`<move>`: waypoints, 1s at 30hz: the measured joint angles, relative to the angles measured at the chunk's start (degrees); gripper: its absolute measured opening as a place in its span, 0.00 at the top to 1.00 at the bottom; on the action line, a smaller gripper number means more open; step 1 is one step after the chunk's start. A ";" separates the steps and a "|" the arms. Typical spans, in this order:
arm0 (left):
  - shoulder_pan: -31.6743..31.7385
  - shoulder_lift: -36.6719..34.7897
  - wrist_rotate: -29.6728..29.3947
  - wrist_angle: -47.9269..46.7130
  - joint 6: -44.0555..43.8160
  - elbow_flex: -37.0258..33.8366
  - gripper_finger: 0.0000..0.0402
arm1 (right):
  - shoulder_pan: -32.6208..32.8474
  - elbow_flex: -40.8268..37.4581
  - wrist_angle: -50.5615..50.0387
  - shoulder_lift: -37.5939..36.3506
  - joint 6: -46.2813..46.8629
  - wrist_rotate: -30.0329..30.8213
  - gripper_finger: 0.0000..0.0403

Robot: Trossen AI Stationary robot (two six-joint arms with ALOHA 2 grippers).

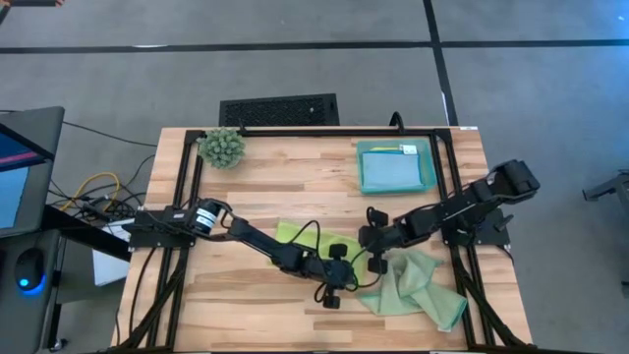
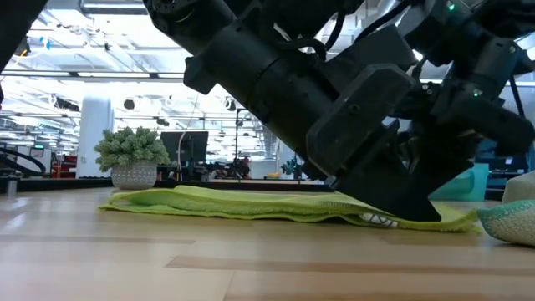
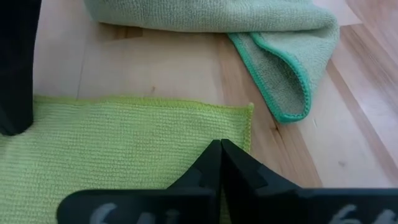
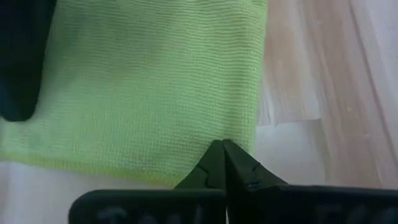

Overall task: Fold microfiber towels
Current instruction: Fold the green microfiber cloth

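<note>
Lime towel (image 4: 149, 81) flat under both grippers, mid-table toward the front, long axis across the table. Left gripper (image 3: 221, 149) shut at one edge near a corner, apparently pinching cloth. Right gripper (image 4: 222, 149) shut at the same end, likely pinched on too, though cannot tell for sure. Both equally near, tips close together over the towel's right end. Sage towel (image 3: 261, 37) rumpled just beside, apart, likeliest snag. Tray (image 1: 395, 167) and plant (image 1: 222, 147) well clear behind.
</note>
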 joint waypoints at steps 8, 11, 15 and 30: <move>0.08 -0.06 0.13 -1.28 -0.38 -0.04 1.00 | -1.28 -0.05 -5.19 -1.57 2.61 2.91 0.99; 0.13 -0.04 0.01 -1.28 -0.42 -0.07 1.00 | -1.54 -0.34 -11.00 -4.28 3.16 5.45 0.99; 0.11 -0.02 0.06 -1.31 -0.46 -0.07 1.00 | -1.52 -0.41 -16.40 -7.28 6.02 7.69 0.99; -8.51 -8.93 3.95 -10.43 -10.60 -9.14 1.00 | 6.42 -0.31 -8.96 -11.20 10.13 10.19 0.99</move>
